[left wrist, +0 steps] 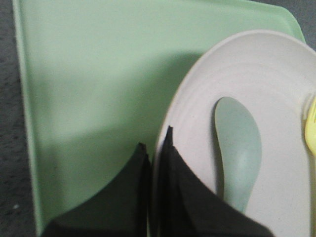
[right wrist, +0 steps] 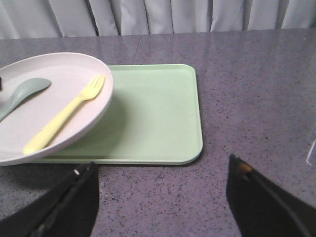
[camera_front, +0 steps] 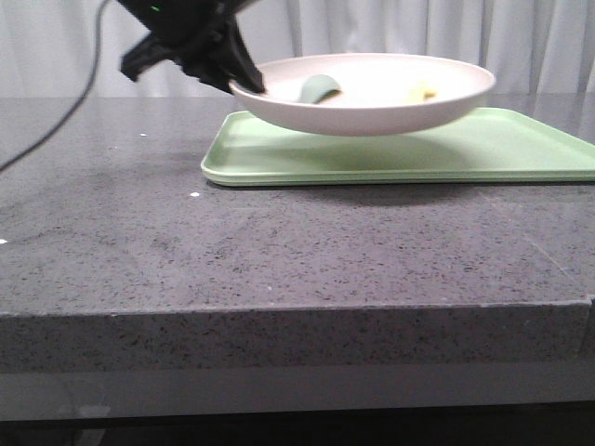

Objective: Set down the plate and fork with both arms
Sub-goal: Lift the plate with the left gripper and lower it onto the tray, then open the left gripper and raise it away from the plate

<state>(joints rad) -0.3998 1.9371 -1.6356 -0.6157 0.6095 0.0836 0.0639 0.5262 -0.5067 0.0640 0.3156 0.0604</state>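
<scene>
The cream plate (camera_front: 372,98) hangs in the air above the light-green tray (camera_front: 521,149), held by its left rim. My left gripper (camera_front: 244,82) is shut on that rim; in the left wrist view the rim (left wrist: 163,143) runs between the two dark fingers (left wrist: 187,197). On the plate lie the pale-yellow fork (right wrist: 64,116) and a grey-green spoon (right wrist: 24,94). The fork's tines (left wrist: 310,128) show at the edge of the left wrist view, beside the spoon (left wrist: 239,153). My right gripper (right wrist: 163,170) is open over bare countertop, just off the tray's edge, with nothing between its fingers.
The tray (right wrist: 153,113) lies flat on the dark speckled countertop (camera_front: 186,242), toward the back right. The countertop's front edge (camera_front: 279,311) runs across the front view. A black cable (camera_front: 65,102) hangs at the left. Pale curtains (camera_front: 390,28) close the background.
</scene>
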